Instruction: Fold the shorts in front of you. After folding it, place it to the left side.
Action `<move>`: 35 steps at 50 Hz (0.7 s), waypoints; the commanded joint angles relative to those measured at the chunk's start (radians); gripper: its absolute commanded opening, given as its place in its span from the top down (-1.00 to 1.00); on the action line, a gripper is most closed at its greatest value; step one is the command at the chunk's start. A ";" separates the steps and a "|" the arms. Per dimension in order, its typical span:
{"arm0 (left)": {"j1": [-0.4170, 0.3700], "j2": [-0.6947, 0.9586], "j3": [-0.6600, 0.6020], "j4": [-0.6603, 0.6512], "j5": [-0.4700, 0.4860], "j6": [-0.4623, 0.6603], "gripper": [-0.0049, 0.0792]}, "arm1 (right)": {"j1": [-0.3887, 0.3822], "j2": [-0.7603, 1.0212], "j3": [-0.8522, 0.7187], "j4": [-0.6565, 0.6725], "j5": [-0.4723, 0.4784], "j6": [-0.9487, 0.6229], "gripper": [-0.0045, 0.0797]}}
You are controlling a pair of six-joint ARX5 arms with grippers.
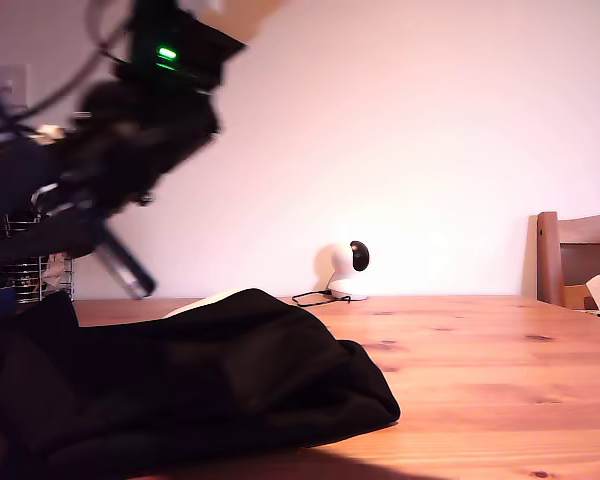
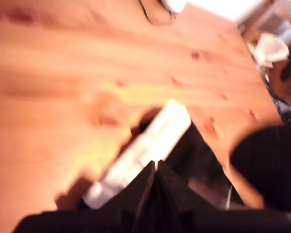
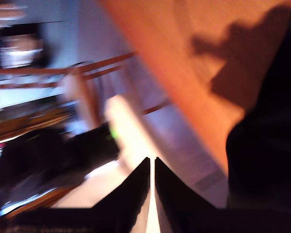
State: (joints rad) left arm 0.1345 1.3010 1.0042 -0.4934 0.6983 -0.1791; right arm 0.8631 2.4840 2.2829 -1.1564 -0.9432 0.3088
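The shorts [image 1: 190, 385] lie in a rumpled black heap on the wooden table [image 1: 480, 370], at the exterior view's left and near its front edge, with a pale strip just showing behind the heap's upper fold. An arm [image 1: 110, 150] hangs blurred above the shorts in the exterior view, a green light lit on its upper part; the wrist views do not settle which arm it is. In the first wrist view my first gripper [image 2: 156, 167] has its jaws drawn together to a thin slit, with nothing visible between them; beyond their tips lies a white flat thing [image 2: 145, 150] on the table, partly under black cloth, and I cannot tell whether the tips touch it. In the second wrist view my second gripper [image 3: 152, 165] likewise shows its jaws nearly met, a narrow bright line between them and nothing held; it points past the table's edge, with the shorts [image 3: 266, 160] dark to one side of it and not in contact. Beyond the shorts, by the wall, stands a small white round device [image 1: 345, 270] with a dark cable, and a wooden chair [image 1: 575, 260] stands at the exterior view's right, well apart from the shorts.
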 commanded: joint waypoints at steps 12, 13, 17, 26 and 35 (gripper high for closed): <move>-0.057 0.012 -0.020 -0.031 -0.011 0.043 0.92 | -0.090 0.000 -0.002 -0.112 0.018 -0.143 0.92; -0.064 0.016 -0.020 -0.033 -0.011 0.045 0.92 | -0.096 -0.002 -0.002 -0.115 0.039 -0.148 0.92; -0.095 0.035 -0.020 -0.054 -0.026 0.057 0.92 | -0.117 -0.014 -0.002 -0.142 0.112 -0.182 0.92; -0.160 0.085 -0.020 -0.133 -0.053 0.103 0.92 | -0.162 -0.029 -0.002 -0.201 0.279 -0.237 0.92; -0.196 0.113 -0.021 -0.237 -0.088 0.132 0.92 | -0.190 -0.058 -0.002 -0.201 0.397 -0.257 0.92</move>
State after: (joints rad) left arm -0.0570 1.4078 1.0000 -0.7208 0.6254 -0.0628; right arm 0.6762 2.4767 2.2829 -1.3560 -0.5865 0.0605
